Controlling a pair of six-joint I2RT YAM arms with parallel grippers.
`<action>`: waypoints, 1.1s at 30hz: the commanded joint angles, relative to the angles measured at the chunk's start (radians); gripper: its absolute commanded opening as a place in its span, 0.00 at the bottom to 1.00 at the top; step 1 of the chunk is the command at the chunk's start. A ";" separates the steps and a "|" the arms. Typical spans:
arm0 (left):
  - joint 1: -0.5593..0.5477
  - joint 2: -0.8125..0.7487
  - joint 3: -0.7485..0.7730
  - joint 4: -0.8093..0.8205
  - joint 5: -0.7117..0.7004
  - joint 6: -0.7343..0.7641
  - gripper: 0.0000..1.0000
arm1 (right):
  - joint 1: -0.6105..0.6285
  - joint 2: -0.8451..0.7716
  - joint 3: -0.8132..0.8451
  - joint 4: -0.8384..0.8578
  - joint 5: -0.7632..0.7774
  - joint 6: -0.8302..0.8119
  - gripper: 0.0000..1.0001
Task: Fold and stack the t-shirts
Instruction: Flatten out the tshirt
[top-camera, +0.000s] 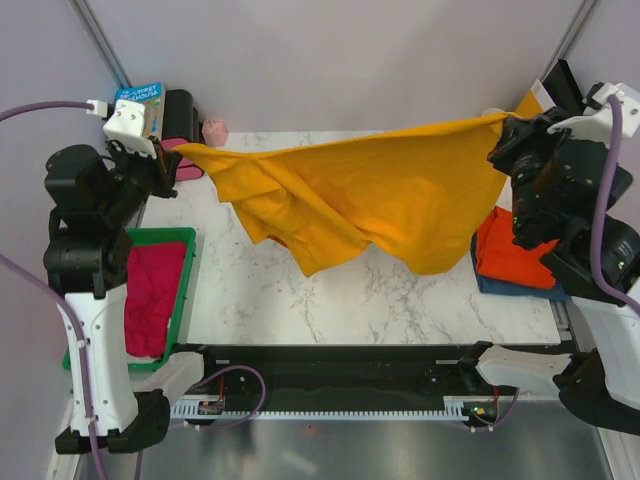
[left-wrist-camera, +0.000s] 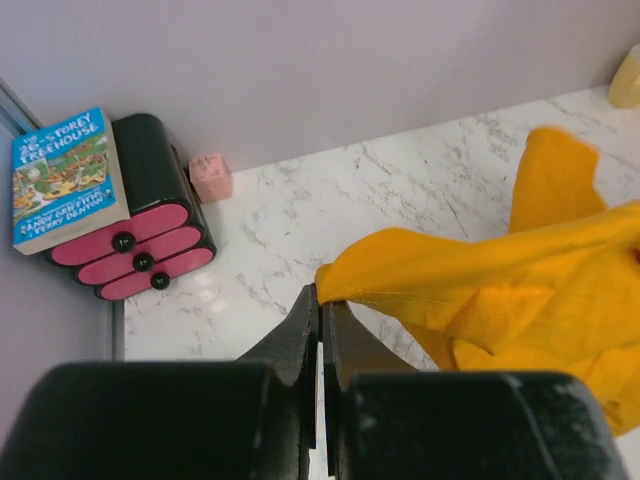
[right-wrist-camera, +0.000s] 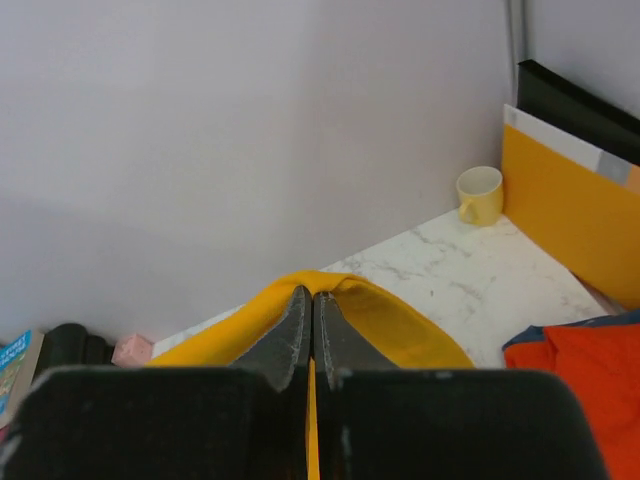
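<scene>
Both jaws clamp the stretched mustard-yellow t-shirt (top-camera: 400, 190); only the overhead view shows the green bin (top-camera: 160, 234).

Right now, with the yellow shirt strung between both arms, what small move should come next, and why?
Likely lower both arms, spreading the mustard-yellow t-shirt on the table: it hangs sagging and creased, pinched by the left fingers and right fingers.
</scene>
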 joint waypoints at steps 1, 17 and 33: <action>0.017 -0.053 0.054 -0.056 -0.053 -0.023 0.02 | -0.002 0.000 0.027 -0.089 0.043 -0.121 0.00; 0.031 0.005 0.487 -0.150 -0.236 0.023 0.02 | -0.002 -0.054 0.152 -0.005 0.048 -0.250 0.00; 0.040 -0.136 0.627 -0.157 -0.256 0.057 0.02 | 0.001 -0.160 0.233 -0.050 0.141 -0.406 0.00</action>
